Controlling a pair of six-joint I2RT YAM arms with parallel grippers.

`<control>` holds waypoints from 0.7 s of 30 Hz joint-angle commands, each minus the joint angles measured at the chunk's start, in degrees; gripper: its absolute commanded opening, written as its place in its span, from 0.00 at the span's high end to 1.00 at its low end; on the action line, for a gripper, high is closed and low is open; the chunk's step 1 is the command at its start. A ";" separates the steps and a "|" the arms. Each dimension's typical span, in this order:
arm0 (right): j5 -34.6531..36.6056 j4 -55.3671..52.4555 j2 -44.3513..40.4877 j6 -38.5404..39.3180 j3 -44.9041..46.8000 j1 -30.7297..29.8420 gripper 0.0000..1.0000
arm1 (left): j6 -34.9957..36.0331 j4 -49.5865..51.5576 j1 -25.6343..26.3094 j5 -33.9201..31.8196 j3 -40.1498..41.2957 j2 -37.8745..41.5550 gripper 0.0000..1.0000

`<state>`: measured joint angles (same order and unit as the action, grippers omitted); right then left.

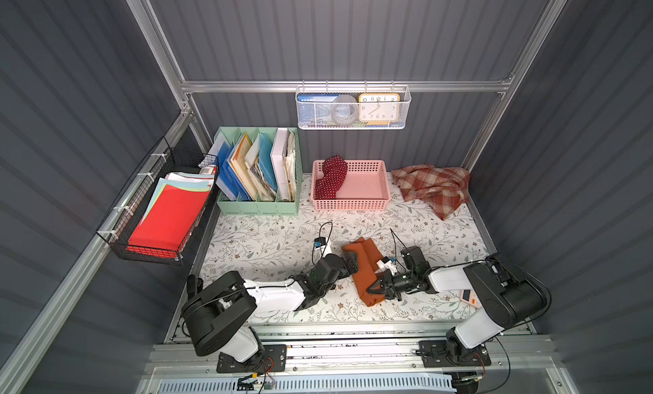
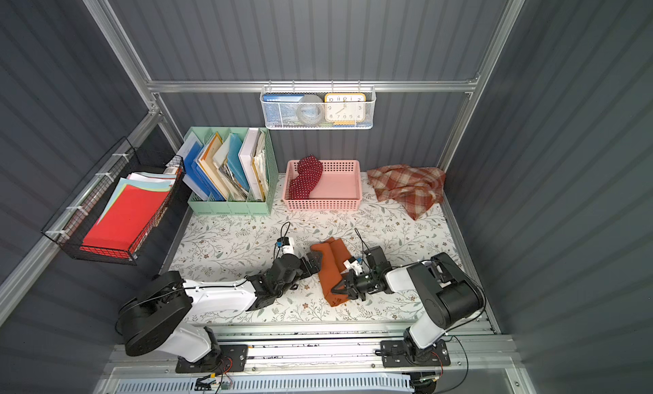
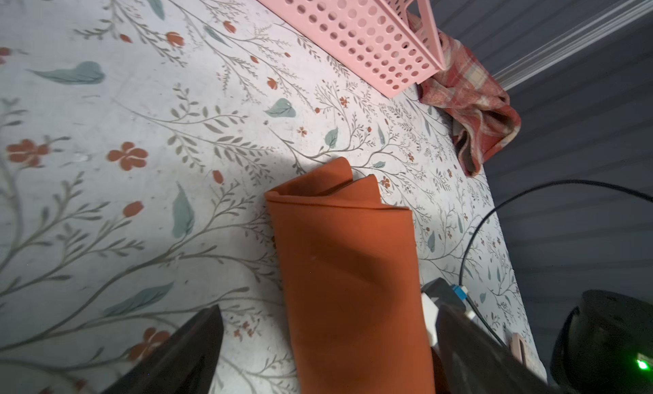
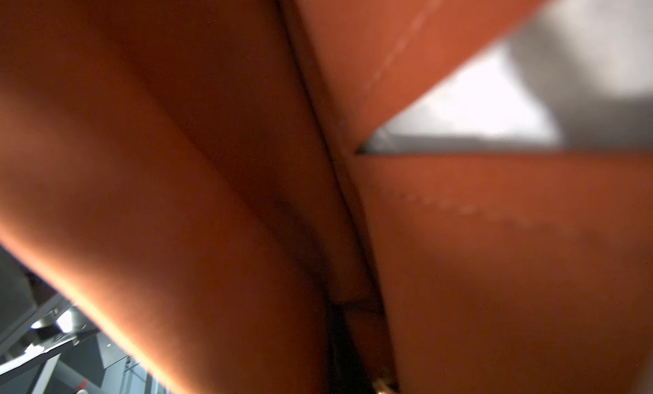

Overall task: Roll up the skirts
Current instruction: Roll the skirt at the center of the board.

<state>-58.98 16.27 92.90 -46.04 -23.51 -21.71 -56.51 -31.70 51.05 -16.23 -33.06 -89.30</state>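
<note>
The rust-orange skirt (image 1: 364,268) (image 2: 332,270) lies as a long folded roll on the front middle of the table. My left gripper (image 1: 351,262) (image 3: 325,357) stands open across the roll's left side, its dark fingers (image 3: 183,353) on either side of the cloth (image 3: 349,268). My right gripper (image 1: 374,291) (image 2: 337,289) is shut on the roll's near end, and orange fabric (image 4: 212,162) fills its wrist view. The polka-dot skirt (image 1: 330,176) (image 2: 306,178) sits bunched in the pink basket. The plaid skirt (image 1: 433,187) (image 2: 406,185) (image 3: 473,102) lies crumpled at the back right.
The pink basket (image 1: 367,198) and a green file organizer (image 1: 258,205) stand at the back. A black wire basket (image 1: 116,247) of red paper hangs on the left wall. A white mesh basket (image 1: 353,125) holding a clock hangs on the back wall. A small device (image 1: 468,297) lies by the right arm.
</note>
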 commanded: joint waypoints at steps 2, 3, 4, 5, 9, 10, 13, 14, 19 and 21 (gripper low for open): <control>6.52 -1.74 3.10 -0.50 1.62 0.80 1.00 | 3.74 -15.34 -1.03 8.55 2.37 -5.06 0.00; 6.42 -1.61 3.29 -0.61 1.67 0.81 1.00 | 3.54 -17.56 -1.38 9.81 3.07 -6.04 0.00; 6.49 -1.68 3.49 -0.56 1.54 0.81 1.00 | 3.28 -18.35 -1.64 10.49 3.29 -6.81 0.00; 6.60 -1.76 3.59 -0.45 1.50 0.81 1.00 | 3.16 -18.39 -1.95 11.21 3.18 -7.62 0.00; 6.79 -2.11 4.17 -0.19 1.06 0.85 1.00 | 4.49 -23.05 -2.21 13.14 4.13 -10.20 0.00; 6.74 -2.12 4.28 -0.14 1.04 0.93 1.00 | 4.93 -24.79 -2.29 13.69 4.51 -10.72 0.00; 6.69 -2.13 4.30 -0.10 1.05 0.88 1.00 | 6.67 -30.00 -2.96 16.29 4.61 -12.79 0.00; 6.64 -2.17 4.34 -0.10 0.97 0.89 1.00 | 7.00 -31.60 -3.22 17.68 4.20 -13.89 0.00; 6.51 -2.65 4.66 0.16 0.66 0.89 1.00 | 6.19 -35.10 -5.07 20.68 2.08 -20.00 0.04; 6.62 -2.78 4.66 0.25 0.67 0.90 1.00 | 5.05 -37.14 -6.99 20.97 2.91 -21.81 0.11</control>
<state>-61.25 18.04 95.26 -46.54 -23.68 -21.10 -51.64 -65.10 46.06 2.85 -30.37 -108.68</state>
